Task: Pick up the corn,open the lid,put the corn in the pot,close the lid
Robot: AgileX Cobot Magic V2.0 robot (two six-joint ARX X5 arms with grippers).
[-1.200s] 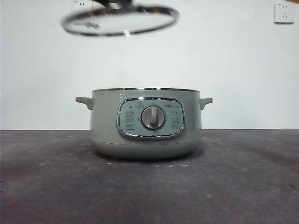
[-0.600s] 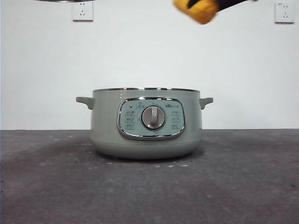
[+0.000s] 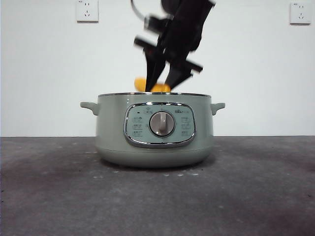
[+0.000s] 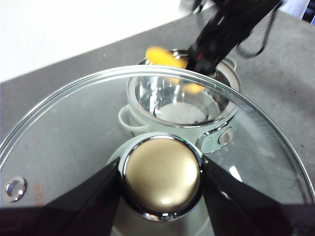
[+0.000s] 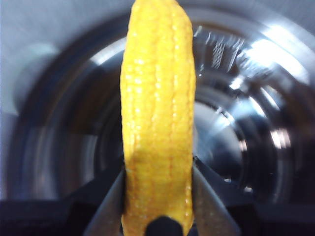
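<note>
One corn (image 3: 152,87) over one open pot (image 3: 153,130)
Right gripper (image 3: 164,81) pinches the corn just above the pot's rim; left gripper (image 4: 162,183) clamps the one lid's (image 4: 74,128) knob, held aloft

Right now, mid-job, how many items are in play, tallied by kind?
Corn: 1, held in the right hand over the pot.
Lid: 1, held by its knob in the left hand.
Pot: 1, open.
Wall sockets: 2.
Total: 5.

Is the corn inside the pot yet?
Not yet. The corn is clamped in the right gripper, just above the rim of the open pot.
</note>
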